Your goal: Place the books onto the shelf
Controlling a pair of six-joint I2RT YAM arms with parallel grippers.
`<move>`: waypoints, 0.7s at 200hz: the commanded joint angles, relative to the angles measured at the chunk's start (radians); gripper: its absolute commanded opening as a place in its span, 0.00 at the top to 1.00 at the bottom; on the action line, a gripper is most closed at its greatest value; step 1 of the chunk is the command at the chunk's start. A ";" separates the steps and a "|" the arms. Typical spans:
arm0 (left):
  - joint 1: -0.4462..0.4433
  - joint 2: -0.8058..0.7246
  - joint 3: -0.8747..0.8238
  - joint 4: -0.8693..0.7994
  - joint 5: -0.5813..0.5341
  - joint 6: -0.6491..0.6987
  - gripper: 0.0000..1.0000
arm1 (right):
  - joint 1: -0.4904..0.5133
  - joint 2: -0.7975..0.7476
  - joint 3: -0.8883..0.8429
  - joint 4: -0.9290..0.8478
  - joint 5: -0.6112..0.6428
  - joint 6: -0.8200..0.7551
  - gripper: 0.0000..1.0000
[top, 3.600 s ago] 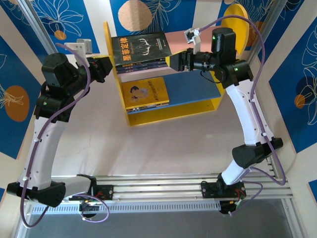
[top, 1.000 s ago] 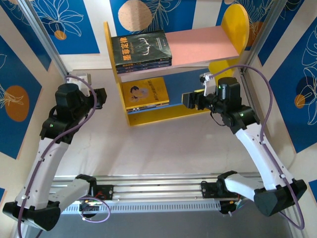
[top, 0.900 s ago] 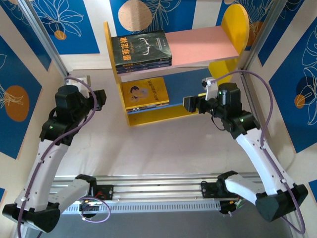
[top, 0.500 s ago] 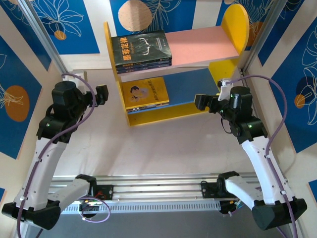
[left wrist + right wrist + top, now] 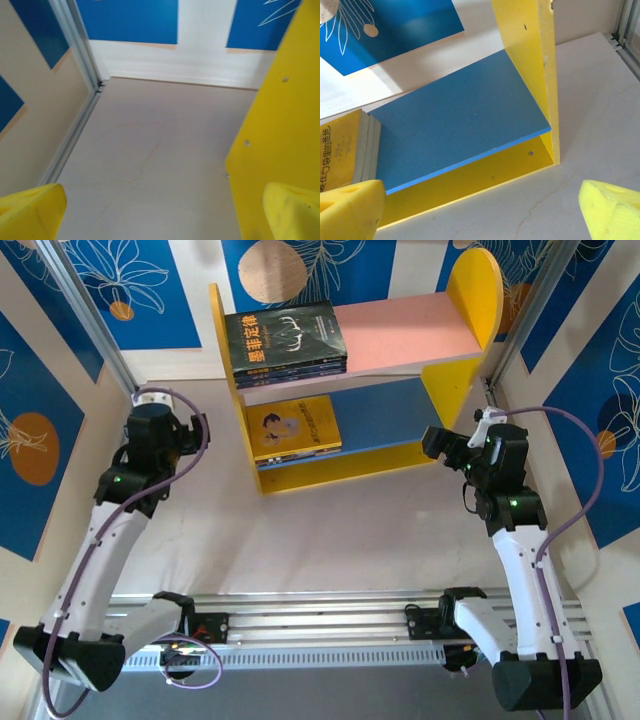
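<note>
The shelf (image 5: 460,300) stands at the back middle of the table, with yellow sides, a pink upper board and a blue lower board (image 5: 460,120). A stack of books lies on the pink board, a black antler cover (image 5: 285,337) on top. A yellow book (image 5: 296,426) lies on the blue board at its left end, and its corner (image 5: 342,147) shows in the right wrist view. My left gripper (image 5: 188,430) hangs open left of the shelf with nothing between its fingers. My right gripper (image 5: 440,443) stands open and empty off the shelf's front right corner.
The shelf's yellow left side (image 5: 280,125) fills the right of the left wrist view, close to my left gripper (image 5: 162,220). A metal frame post (image 5: 80,50) and the back wall stand beyond. Bare tabletop lies under my right gripper (image 5: 480,210).
Both grippers have opened wide. The right arm has drawn back to the right, away from the shelf front. The left wrist has turned toward the back wall beside the shelf.
</note>
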 commanded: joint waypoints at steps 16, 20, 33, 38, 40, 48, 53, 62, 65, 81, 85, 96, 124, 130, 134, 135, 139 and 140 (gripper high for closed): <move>0.038 0.019 -0.194 0.291 -0.186 0.050 0.00 | -0.011 0.003 -0.044 0.073 -0.032 -0.001 0.01; 0.043 0.024 -0.217 0.318 -0.180 0.054 0.00 | -0.013 0.007 -0.050 0.076 -0.033 -0.003 0.01; 0.065 0.045 -0.267 0.382 -0.151 0.054 0.00 | -0.014 0.032 -0.053 0.080 -0.022 0.005 0.01; 0.076 0.056 -0.282 0.398 -0.130 0.049 0.00 | -0.014 0.043 -0.052 0.075 -0.007 0.018 0.01; 0.082 0.064 -0.288 0.405 -0.121 0.050 0.00 | -0.014 0.048 -0.051 0.074 0.000 0.023 0.01; 0.102 0.093 -0.311 0.440 -0.080 0.057 0.00 | -0.014 0.066 -0.045 0.069 0.026 0.041 0.01; 0.109 0.112 -0.332 0.470 -0.062 0.062 0.00 | -0.014 0.076 -0.042 0.064 0.040 0.053 0.01; 0.121 0.148 -0.367 0.526 -0.040 0.075 0.00 | -0.014 0.090 -0.041 0.060 0.062 0.068 0.01; 0.122 0.159 -0.378 0.543 -0.035 0.078 0.00 | -0.014 0.093 -0.040 0.059 0.067 0.072 0.01; 0.137 0.221 -0.433 0.629 -0.019 0.080 0.00 | -0.015 0.101 -0.044 0.065 0.076 0.080 0.01; 0.142 0.234 -0.447 0.652 -0.011 0.080 0.00 | -0.014 0.103 -0.048 0.068 0.077 0.078 0.01; 0.158 0.264 -0.493 0.714 0.024 0.076 0.00 | -0.014 0.098 -0.055 0.079 0.088 0.077 0.01; 0.181 0.316 -0.613 0.906 0.066 0.065 0.00 | -0.015 0.082 -0.082 0.117 0.132 0.074 0.01; 0.182 0.320 -0.638 0.944 0.079 0.079 0.00 | -0.014 0.078 -0.091 0.132 0.132 0.071 0.01; 0.184 0.319 -0.659 0.980 0.083 0.088 0.00 | -0.014 0.075 -0.098 0.144 0.131 0.068 0.01; 0.185 0.319 -0.665 0.992 0.087 0.089 0.00 | -0.015 0.074 -0.101 0.147 0.131 0.068 0.01; 0.186 0.321 -0.689 1.043 0.102 0.096 0.00 | -0.015 0.071 -0.109 0.158 0.131 0.067 0.01; 0.186 0.321 -0.696 1.056 0.106 0.099 0.00 | -0.015 0.070 -0.110 0.162 0.130 0.067 0.01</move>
